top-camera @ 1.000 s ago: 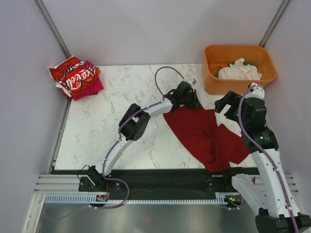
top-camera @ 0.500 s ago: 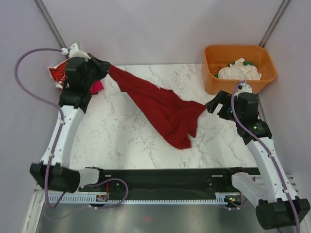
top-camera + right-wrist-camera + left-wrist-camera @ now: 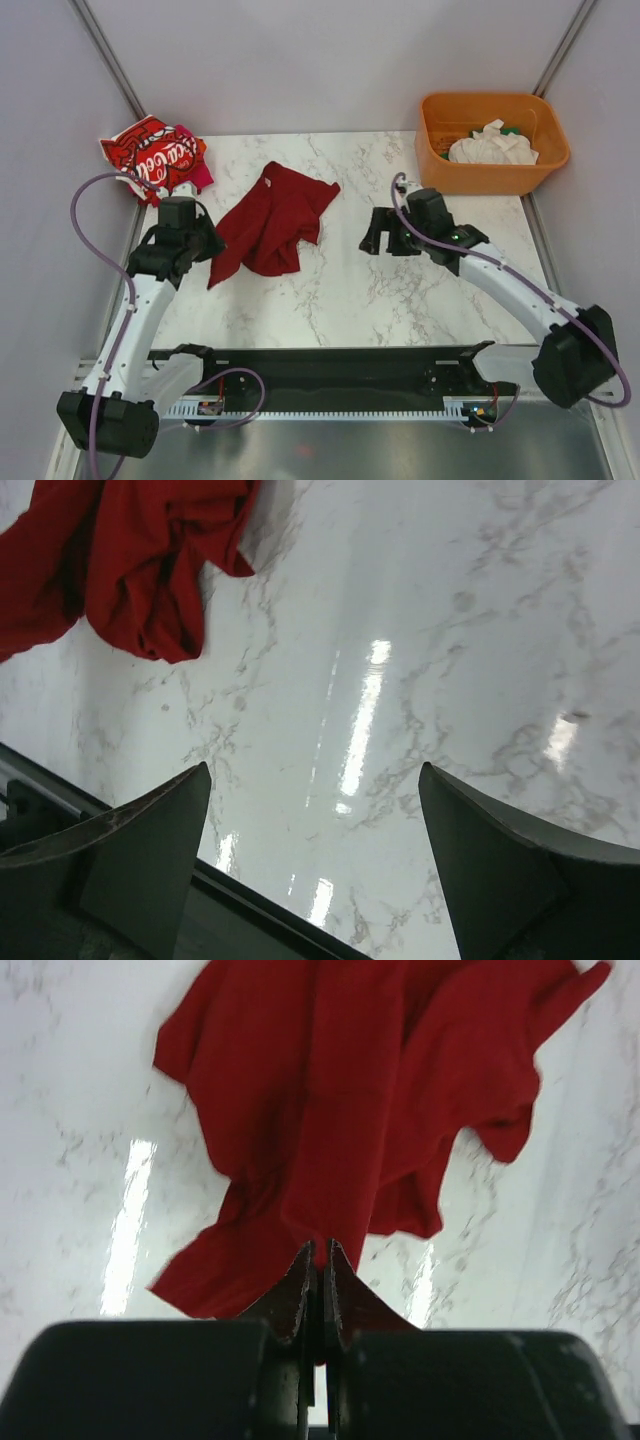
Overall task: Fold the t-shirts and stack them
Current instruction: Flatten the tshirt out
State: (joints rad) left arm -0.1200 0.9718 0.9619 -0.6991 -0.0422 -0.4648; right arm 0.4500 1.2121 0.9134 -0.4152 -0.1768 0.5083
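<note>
**Dark red t-shirt (image 3: 272, 218) crumpled on the marble, left gripper (image 3: 207, 247) pinching its edge**

The shirt lies rumpled left of the table's (image 3: 340, 290) middle, one corner trailing to 7 o'clock. At its 10 o'clock, the bright red t-shirt (image 3: 150, 155) with white lettering sits on the magenta t-shirt (image 3: 197, 180) in the far-left corner. Out at 2 o'clock is the orange tub (image 3: 435, 150), and a white t-shirt (image 3: 490, 146) is bunched inside with a scrap of green behind it. On the wrist view, the left fingers (image 3: 300, 1285) are pressed together with red cloth caught at their tips. The right gripper (image 3: 381, 236), at the shirt's 3 o'clock, hangs over bare marble with its fingers (image 3: 150, 830) spread wide, holding nothing.
</note>
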